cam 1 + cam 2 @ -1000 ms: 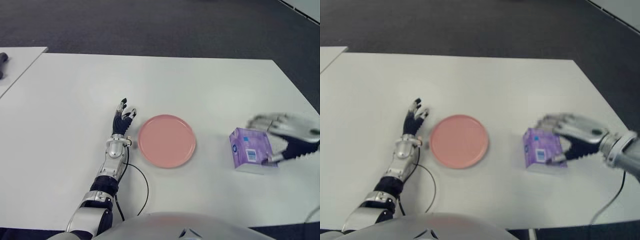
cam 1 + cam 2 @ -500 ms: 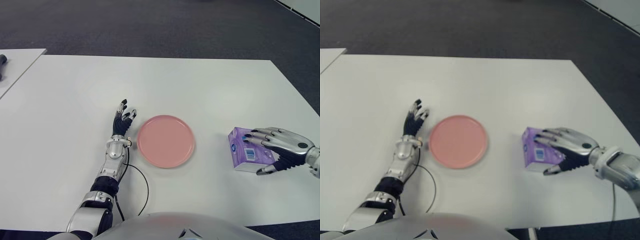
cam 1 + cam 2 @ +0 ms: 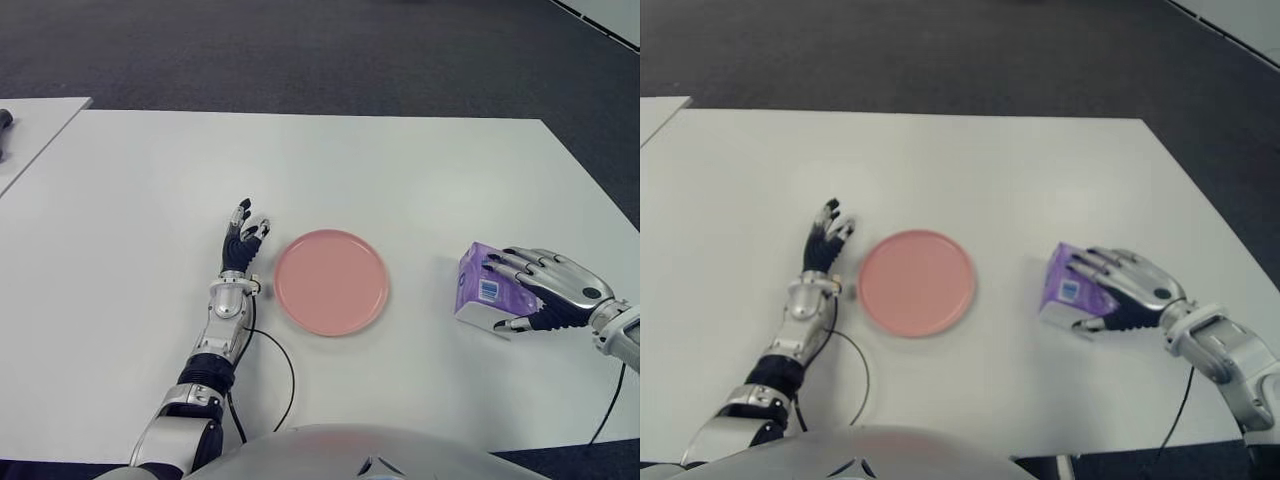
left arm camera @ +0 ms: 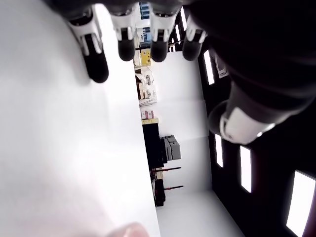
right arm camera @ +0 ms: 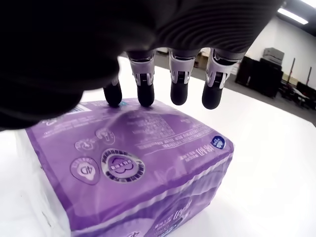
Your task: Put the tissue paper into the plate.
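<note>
Compared with a moment before, the right hand (image 3: 545, 291) has come closer over the soft purple plastic pack of tissue paper (image 3: 478, 297), and the pack now looks turned a little, though it still lies flat on the white tabletop (image 3: 400, 180). This suggests that the grasp is just forming and the carrying has not begun; the pack is well apart from the round pink plate (image 3: 331, 281), on the plate's right side, and the plate holds nothing. In the right wrist view the four fingertips (image 5: 145, 94) are curved down onto the top face of the pack: two of them seem to press on the wrapper, while the other two stand just beyond the far edge. In the eye views the thumb lies along the near side of the pack, so the hand is wrapped around it from above, but I judge the hold to be partial and not yet firm. The left hand (image 3: 243, 243) is idle; it shows just beside the plate, on its left side, with the fingers stretched forward and relaxed, holding nothing. The next move calls for a tighter closing before the lift, because the soft wrapper may slip.
</note>
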